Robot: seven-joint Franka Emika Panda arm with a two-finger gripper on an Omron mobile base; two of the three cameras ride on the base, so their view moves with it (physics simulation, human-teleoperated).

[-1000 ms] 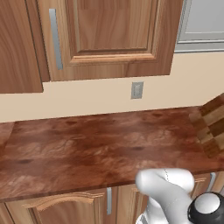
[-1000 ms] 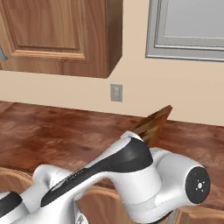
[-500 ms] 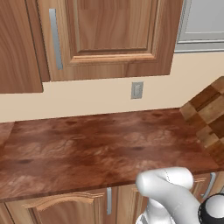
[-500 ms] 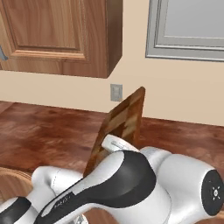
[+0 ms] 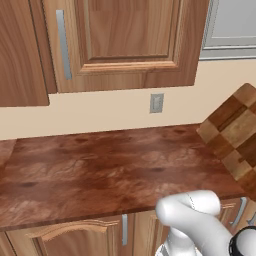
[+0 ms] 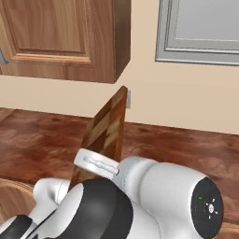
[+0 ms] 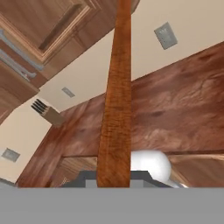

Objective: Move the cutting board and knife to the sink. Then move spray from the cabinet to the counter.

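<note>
The board point(image 6: 105, 135) is up in the air, carried edge-on above the bench point(image 5: 100, 170), and the hand is clenched on its lower end, fingertips hidden behind the wood. From the right base view the board stands tilted, its top corner level with the wall outlet point(image 5: 156, 103), its foot lost behind the white arm. From the left base view the checkered face point(image 5: 234, 132) shows at the right edge, hanging over the bench's right end. In the hand view the board's thin side point(image 7: 117, 96) runs straight up the middle. Beyond it, a knife block point(image 7: 47, 111) stands on the bench against the wall, well apart from the board. Wooden cabinets point(image 5: 125, 40) hang above the outlet
</note>
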